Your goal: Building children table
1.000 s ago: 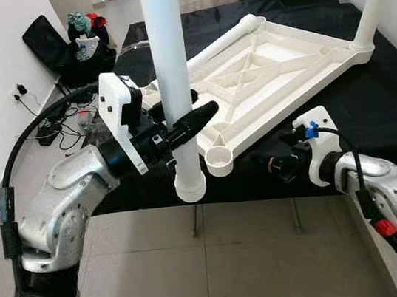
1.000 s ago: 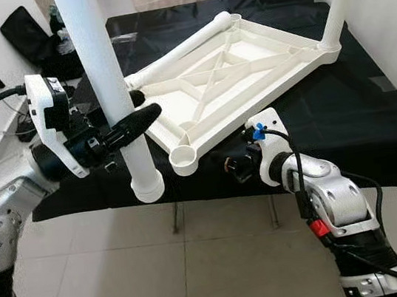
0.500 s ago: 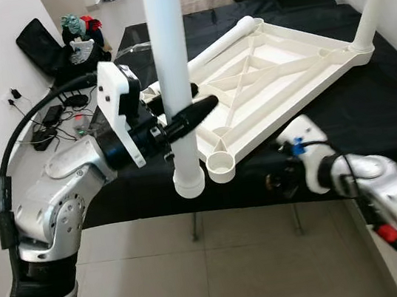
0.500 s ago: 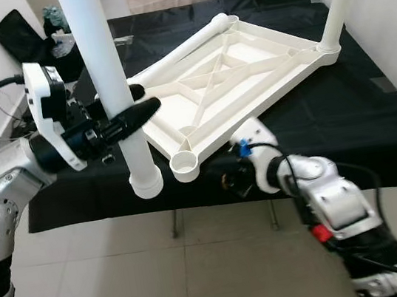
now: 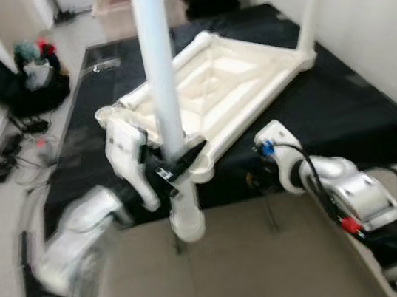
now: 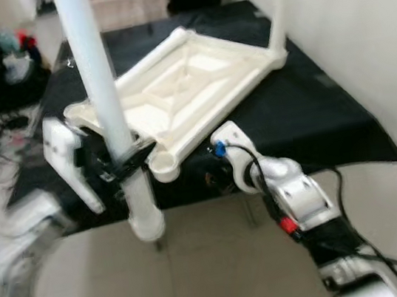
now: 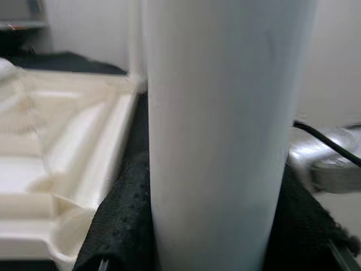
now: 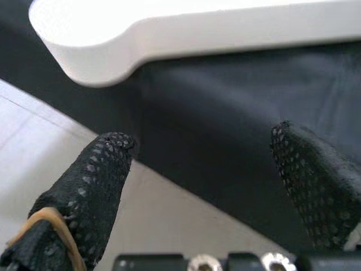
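Left eye view: left gripper (image 5: 177,168) clamps the upright leg (image 5: 162,87), its socket (image 5: 201,167) just beside the jaws on the tabletop (image 5: 209,94); right gripper (image 8: 208,186) gapes empty to the right of that corner.

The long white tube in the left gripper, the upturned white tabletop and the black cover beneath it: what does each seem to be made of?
Long white tube: probably plastic, smooth with a soft sheen. Upturned white tabletop: likely moulded plastic, going by its ribbed underside and round corner socket. Black cover: apparently cloth, matte and draping over the edge. The left gripper holds the tube.

Silver arms, black-fingered pincers, white wrist housings
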{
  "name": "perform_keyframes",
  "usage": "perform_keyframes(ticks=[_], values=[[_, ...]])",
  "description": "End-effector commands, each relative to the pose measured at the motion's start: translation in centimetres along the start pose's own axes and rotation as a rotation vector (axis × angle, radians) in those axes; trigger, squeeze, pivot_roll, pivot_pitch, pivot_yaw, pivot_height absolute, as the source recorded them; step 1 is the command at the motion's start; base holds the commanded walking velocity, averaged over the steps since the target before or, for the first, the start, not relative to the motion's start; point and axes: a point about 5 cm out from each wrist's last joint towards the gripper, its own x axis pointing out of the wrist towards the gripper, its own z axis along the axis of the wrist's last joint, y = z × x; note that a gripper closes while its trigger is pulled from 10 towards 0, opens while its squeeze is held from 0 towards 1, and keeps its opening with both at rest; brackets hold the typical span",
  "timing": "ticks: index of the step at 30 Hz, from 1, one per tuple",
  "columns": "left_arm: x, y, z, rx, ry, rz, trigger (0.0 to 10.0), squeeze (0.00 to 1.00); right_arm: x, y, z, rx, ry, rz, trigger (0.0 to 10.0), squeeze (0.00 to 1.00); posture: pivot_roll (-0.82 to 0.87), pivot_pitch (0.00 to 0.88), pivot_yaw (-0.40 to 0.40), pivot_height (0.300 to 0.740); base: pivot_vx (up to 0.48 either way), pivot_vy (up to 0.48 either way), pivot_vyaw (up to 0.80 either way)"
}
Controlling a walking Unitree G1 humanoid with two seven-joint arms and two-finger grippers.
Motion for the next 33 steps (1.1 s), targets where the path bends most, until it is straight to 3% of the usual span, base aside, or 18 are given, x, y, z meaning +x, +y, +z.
perform_keyframes(ticks=[1,5,8,13,20,28,33], values=[[-0.4,0.2,0.0,0.038,-0.006,0.080,10.0,0.00,0.9,0.4,0.8,-0.013,-0.048,-0.014,10.0,0.00,0.00,0.107,0.017,0.740,0.000,0.000,0.00],[-1.0,0.8,-0.6,0.038,0.005,0.195,10.0,0.00,1.5,0.3,1.4,0.011,-0.113,-0.055,10.0,0.00,0.02,0.111,0.007,0.740,0.000,0.000,0.00],[-1.2,0.9,-0.7,0.045,0.006,0.222,10.0,0.00,1.5,0.3,1.5,0.020,-0.128,-0.058,10.0,0.00,0.02,0.111,0.007,0.740,0.000,0.000,0.00],[-2.1,1.4,-0.7,0.046,-0.010,0.300,10.0,0.00,0.6,0.2,1.9,0.064,-0.186,-0.048,10.0,0.00,0.01,0.109,0.007,0.740,0.465,0.000,0.00],[-1.5,1.3,-0.3,0.066,-0.022,0.300,10.0,0.00,0.0,0.6,0.3,0.004,-0.109,0.013,10.0,0.00,0.00,0.101,0.020,0.740,0.480,0.000,0.57],[-1.0,0.9,0.1,0.072,-0.040,0.299,10.0,0.00,-0.1,-0.9,-1.7,-0.052,0.031,-0.089,10.0,0.00,0.01,0.109,0.024,0.740,0.369,0.000,0.00],[-1.0,1.0,0.4,0.063,-0.057,0.321,10.0,0.00,-0.4,-1.0,-1.2,-0.039,-0.007,-0.079,10.0,0.00,0.01,0.113,0.024,0.740,0.112,0.000,0.00]])
